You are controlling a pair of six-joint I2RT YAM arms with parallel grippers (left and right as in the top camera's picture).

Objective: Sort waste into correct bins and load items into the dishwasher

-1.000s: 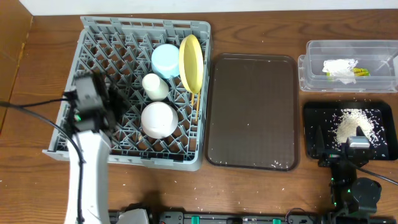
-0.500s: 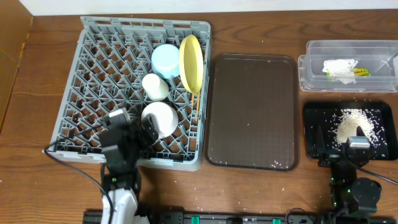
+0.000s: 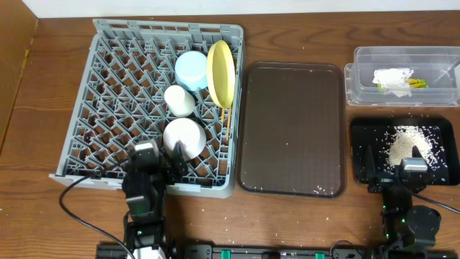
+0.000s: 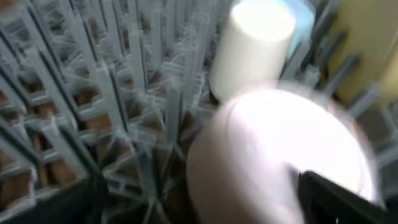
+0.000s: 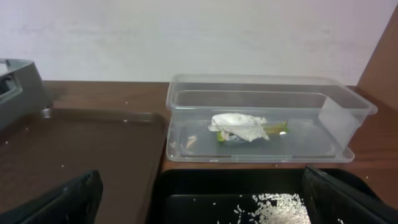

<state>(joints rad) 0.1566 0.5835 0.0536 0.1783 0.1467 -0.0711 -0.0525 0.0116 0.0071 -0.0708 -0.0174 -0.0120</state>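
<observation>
In the overhead view the grey dishwasher rack (image 3: pixel 129 86) holds the light blue bowl (image 3: pixel 192 70), the upright yellow plate (image 3: pixel 220 72), the white cup (image 3: pixel 180 100), the upturned pinkish-white bowl (image 3: pixel 183 137) and the chopsticks (image 3: pixel 226 122). My left gripper (image 3: pixel 159 160) sits at the rack's front edge, open. Its blurred wrist view shows the pinkish-white bowl (image 4: pixel 280 149) close ahead and the cup (image 4: pixel 255 50) behind it. My right gripper (image 3: pixel 402 171) is open at the front of the black tray (image 3: pixel 366 137), which holds the rice crumbs (image 3: pixel 410 142). The wrapper (image 5: pixel 239 126) lies in the clear tub (image 5: pixel 336 112).
The dark brown serving tray (image 3: pixel 291 129) lies between the rack and the bins, with a few crumbs along its front rim. A corner of the rack (image 5: pixel 15 81) shows at the left of the right wrist view. A wall stands behind the tub.
My left arm has drawn back from above the rack's left side to its front edge, near the pinkish-white bowl. The right arm has not moved.
</observation>
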